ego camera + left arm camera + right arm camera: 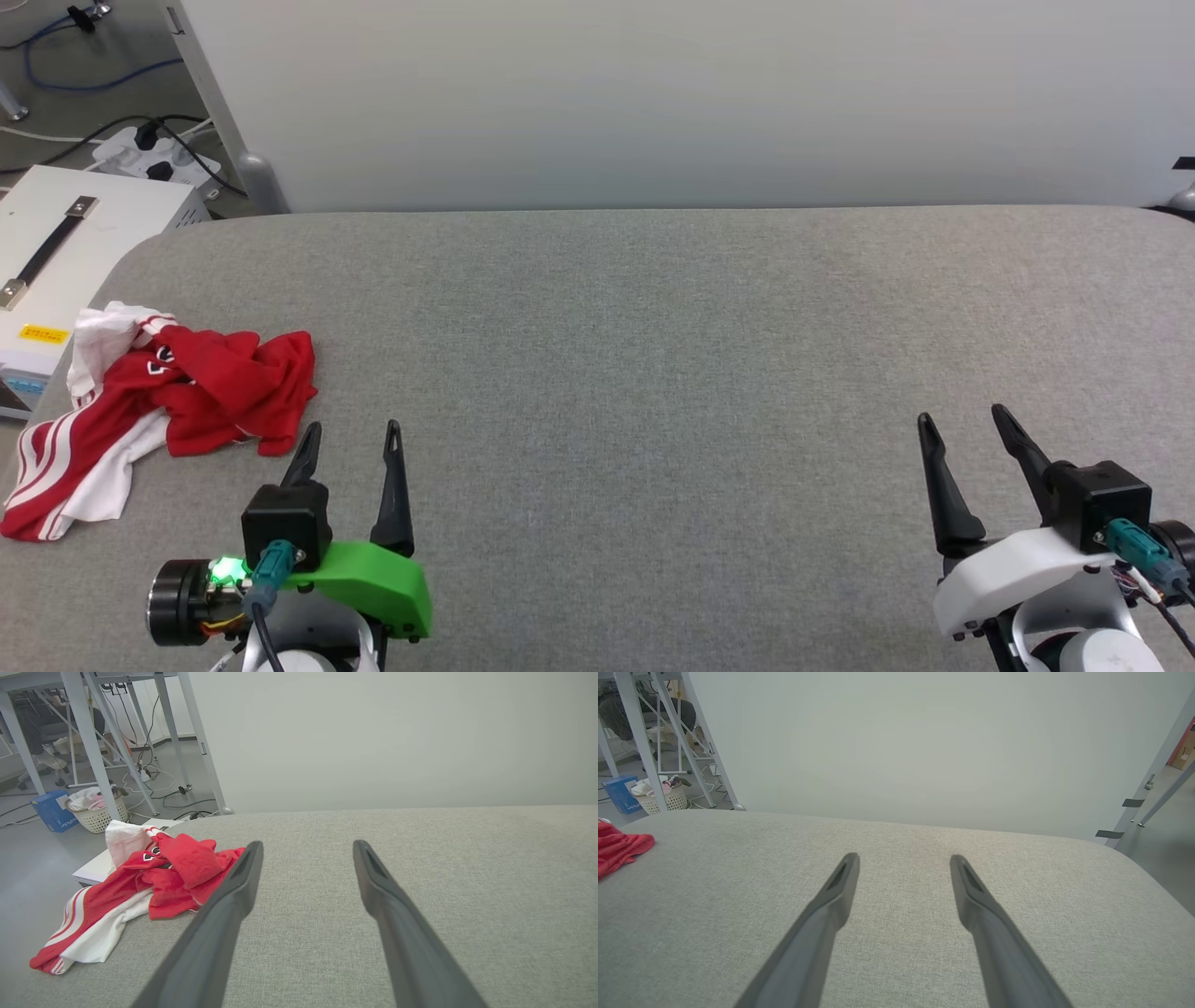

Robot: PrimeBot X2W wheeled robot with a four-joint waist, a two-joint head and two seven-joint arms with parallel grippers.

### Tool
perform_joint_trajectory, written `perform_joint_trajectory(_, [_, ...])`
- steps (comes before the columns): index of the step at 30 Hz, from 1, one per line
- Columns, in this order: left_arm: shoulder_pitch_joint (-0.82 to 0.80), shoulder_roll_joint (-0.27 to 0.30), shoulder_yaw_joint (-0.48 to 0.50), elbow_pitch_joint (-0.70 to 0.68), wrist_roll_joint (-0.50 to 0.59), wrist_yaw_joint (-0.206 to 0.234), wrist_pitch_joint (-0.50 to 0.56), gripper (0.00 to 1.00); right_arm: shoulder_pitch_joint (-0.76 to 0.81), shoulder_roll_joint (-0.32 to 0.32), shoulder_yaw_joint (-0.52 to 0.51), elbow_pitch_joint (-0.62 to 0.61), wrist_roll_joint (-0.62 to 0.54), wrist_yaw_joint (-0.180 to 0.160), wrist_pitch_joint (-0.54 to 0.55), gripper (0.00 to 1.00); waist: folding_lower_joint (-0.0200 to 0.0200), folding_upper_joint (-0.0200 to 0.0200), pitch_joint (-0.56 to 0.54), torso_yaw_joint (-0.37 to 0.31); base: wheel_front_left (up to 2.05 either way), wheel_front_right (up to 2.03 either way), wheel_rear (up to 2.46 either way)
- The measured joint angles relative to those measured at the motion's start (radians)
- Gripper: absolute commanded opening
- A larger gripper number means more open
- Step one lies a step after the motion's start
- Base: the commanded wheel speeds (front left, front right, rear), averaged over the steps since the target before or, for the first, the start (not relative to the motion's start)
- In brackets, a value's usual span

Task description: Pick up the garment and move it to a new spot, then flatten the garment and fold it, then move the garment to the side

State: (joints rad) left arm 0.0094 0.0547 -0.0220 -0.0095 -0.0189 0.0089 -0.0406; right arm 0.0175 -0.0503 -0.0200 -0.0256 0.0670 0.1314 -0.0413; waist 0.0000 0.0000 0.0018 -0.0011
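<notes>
The garment (177,401), a red jersey with white sleeves and striped trim, lies crumpled at the table's left edge, one part hanging over it. In the left wrist view the garment (159,882) sits just left of my fingers. My left gripper (353,432) stands open above the table, slightly right of and nearer than the garment, nothing between its fingers. At the lower right my right gripper (962,417) is open and empty, far from the cloth. A red corner of the garment (619,848) shows at the left edge of the right wrist view.
The grey fabric-covered table (653,373) spreads wide between the two arms. A white box with a handle (56,252) stands beside its left edge, with a power strip and cables (154,154) on the floor behind. A pale wall panel (653,93) backs the table. A laundry basket (96,809) sits on the floor.
</notes>
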Motion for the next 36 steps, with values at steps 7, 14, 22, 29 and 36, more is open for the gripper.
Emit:
perform_joint_trajectory(7, [0.000, 0.000, -0.005, -0.002, -0.001, 0.004, -0.012, 1.00, 0.002, 0.000, -0.001, -0.011, 0.018, 0.000, -0.016, 1.00, 0.0000, 0.0000, 0.000, 0.000, 0.00, 0.00, 0.00])
perform_joint_trajectory(14, [0.000, 0.000, -0.011, -0.003, -0.001, 0.005, -0.029, 1.00, 0.007, 0.000, 0.000, -0.015, 0.026, 0.000, -0.030, 1.00, 0.0000, 0.0000, 0.000, 0.000, 0.00, 0.00, 0.00])
perform_joint_trajectory(22, [0.000, 0.000, -0.021, -0.004, -0.008, 0.010, -0.043, 1.00, 0.020, 0.000, -0.001, -0.020, 0.047, 0.000, -0.044, 1.00, 0.0000, 0.0000, -0.001, 0.000, 0.00, 0.00, 0.00])
perform_joint_trajectory(29, [0.000, 0.000, -0.030, -0.006, -0.008, 0.013, -0.058, 1.00, 0.023, 0.000, -0.003, -0.022, 0.069, 0.000, -0.061, 1.00, 0.0000, 0.0000, -0.001, 0.001, 0.00, 0.00, 0.00])
perform_joint_trajectory(36, [0.000, 0.000, -0.035, -0.007, -0.012, 0.014, -0.074, 1.00, 0.028, 0.000, -0.002, -0.021, 0.083, 0.000, -0.075, 1.00, 0.0000, 0.0000, -0.001, 0.002, 0.00, 0.00, 0.00])
